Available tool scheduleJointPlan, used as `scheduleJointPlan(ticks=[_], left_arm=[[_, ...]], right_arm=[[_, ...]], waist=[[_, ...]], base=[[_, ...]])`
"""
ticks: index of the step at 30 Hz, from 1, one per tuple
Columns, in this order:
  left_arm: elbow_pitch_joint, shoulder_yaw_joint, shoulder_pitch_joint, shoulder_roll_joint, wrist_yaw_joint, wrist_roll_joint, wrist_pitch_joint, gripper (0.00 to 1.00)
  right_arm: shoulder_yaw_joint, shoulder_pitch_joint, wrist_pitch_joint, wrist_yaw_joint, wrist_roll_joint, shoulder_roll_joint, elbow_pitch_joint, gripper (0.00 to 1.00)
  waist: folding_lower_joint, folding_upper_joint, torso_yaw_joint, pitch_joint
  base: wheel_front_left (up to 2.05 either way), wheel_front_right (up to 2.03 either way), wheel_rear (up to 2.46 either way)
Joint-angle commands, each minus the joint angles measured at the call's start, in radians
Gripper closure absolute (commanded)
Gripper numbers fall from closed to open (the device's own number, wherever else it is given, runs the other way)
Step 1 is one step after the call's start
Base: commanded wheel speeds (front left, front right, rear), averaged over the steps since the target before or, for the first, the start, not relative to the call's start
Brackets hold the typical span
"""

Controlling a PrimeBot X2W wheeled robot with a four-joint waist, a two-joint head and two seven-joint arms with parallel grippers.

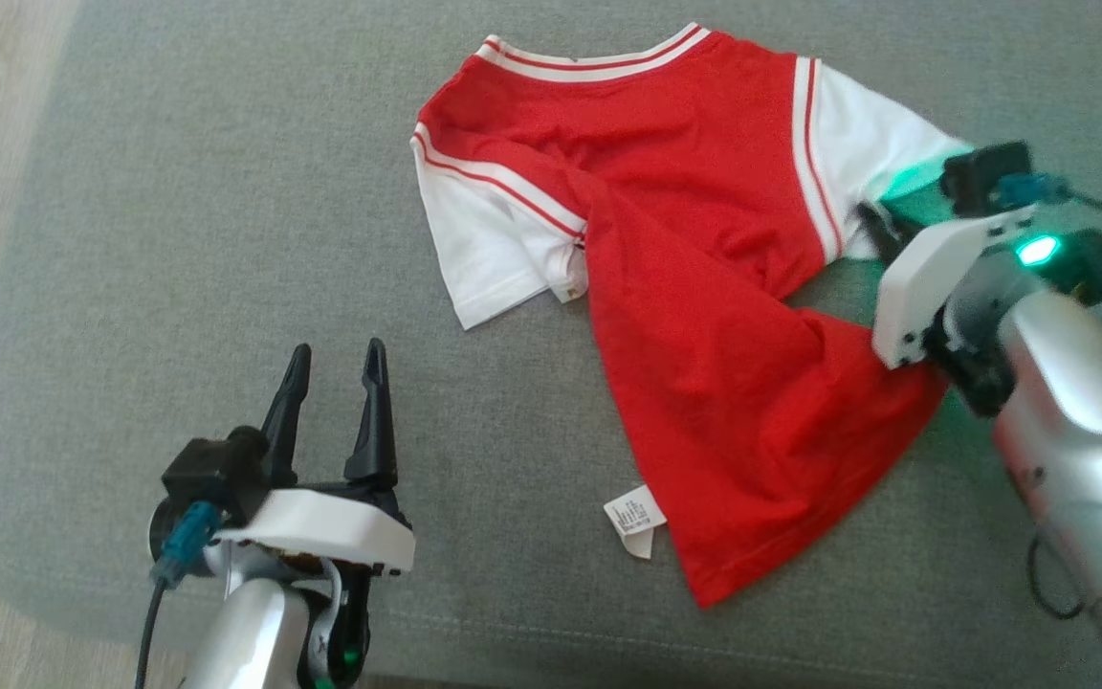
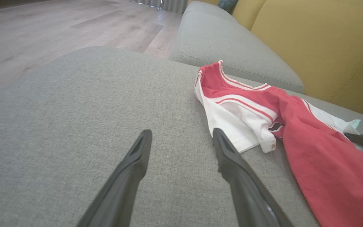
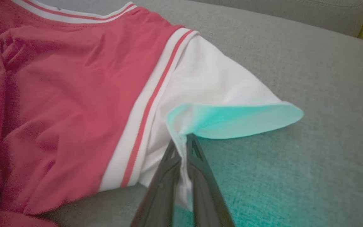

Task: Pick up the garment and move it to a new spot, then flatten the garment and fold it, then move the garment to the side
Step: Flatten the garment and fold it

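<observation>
R claw (image 3: 184, 143) pinching sleeve hem (image 3: 232, 121) of shirt (image 1: 704, 287); L claw (image 1: 335, 359) spread, idle. Fabric soft, light, floppy. I'd grab other sleeve (image 1: 484, 249) w/ L.

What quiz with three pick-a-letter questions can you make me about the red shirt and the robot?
1. Where does the shirt lie?
A) on the wooden floor
B) on the grey cushion
C) on a chair

2. What colour are its sleeves?
A) white
B) blue
C) black

3. What is the right gripper doing?
A) standing wide open
B) holding a cup
C) pinching a sleeve's edge

Answers:
1 B, grey fabric lies under the whole shirt.
2 A, both sleeves are white beside the red body.
3 C, the right wrist view shows its fingers closed on the sleeve's edge.
</observation>
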Motion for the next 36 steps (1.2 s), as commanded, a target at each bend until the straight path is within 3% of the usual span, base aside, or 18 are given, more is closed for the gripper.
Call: scheduleJointPlan(ticks=[1, 7, 16, 22, 29, 30, 31, 32, 36], left_arm=[[-0.038, 0.028, -0.033, 0.003, 0.005, -0.007, -0.012, 0.0], [-0.047, 0.011, -0.044, 0.003, 0.006, -0.017, -0.012, 0.0], [-0.048, -0.02, -0.047, 0.003, 0.016, -0.039, -0.012, 0.0], [-0.049, -0.041, -0.05, 0.003, 0.016, -0.046, -0.012, 0.0], [-0.049, -0.058, -0.058, 0.003, 0.018, -0.05, -0.012, 0.0], [-0.049, -0.059, -0.058, 0.003, 0.019, -0.05, -0.012, 0.0], [-0.049, -0.059, -0.058, 0.003, 0.02, -0.05, -0.012, 0.0], [-0.048, -0.058, -0.057, 0.003, 0.022, -0.05, -0.012, 0.0], [-0.046, -0.049, -0.054, 0.003, 0.024, -0.047, -0.012, 0.0]], right_arm=[[0.015, -0.039, -0.023, 0.007, 0.003, -0.023, -0.007, 1.0], [-0.014, -0.187, -0.086, 0.007, -0.053, -0.083, 0.054, 1.0], [-0.081, -0.452, -0.146, 0.007, -0.229, -0.155, 0.17, 1.0], [-0.121, -0.574, -0.188, 0.007, -0.357, -0.153, 0.223, 1.0], [-0.195, -0.629, -0.252, 0.007, -0.465, -0.091, 0.281, 1.0], [-0.207, -0.627, -0.26, 0.007, -0.474, -0.081, 0.292, 0.92], [-0.214, -0.622, -0.264, 0.007, -0.487, -0.071, 0.303, 0.16], [-0.223, -0.615, -0.268, 0.007, -0.494, -0.06, 0.314, 0.0], [-0.247, -0.593, -0.297, 0.007, -0.514, -0.032, 0.35, 0.0]], waist=[[0.0, 0.0, 0.006, 0.006], [0.0, 0.0, 0.041, 0.029], [0.0, 0.0, 0.137, 0.054], [0.0, 0.0, 0.189, 0.07], [0.0, 0.0, 0.217, 0.085], [0.0, 0.0, 0.217, 0.086], [0.0, 0.0, 0.216, 0.085], [0.0, 0.0, 0.213, 0.084], [0.0, 0.0, 0.182, 0.077]], base=[[0.0, 0.0, 0.0], [0.0, 0.0, 0.0], [0.0, 0.0, 0.0], [0.0, 0.0, 0.0], [0.0, 0.0, 0.0], [0.0, 0.0, 0.0], [0.0, 0.0, 0.0], [0.0, 0.0, 0.0], [0.0, 0.0, 0.0]])
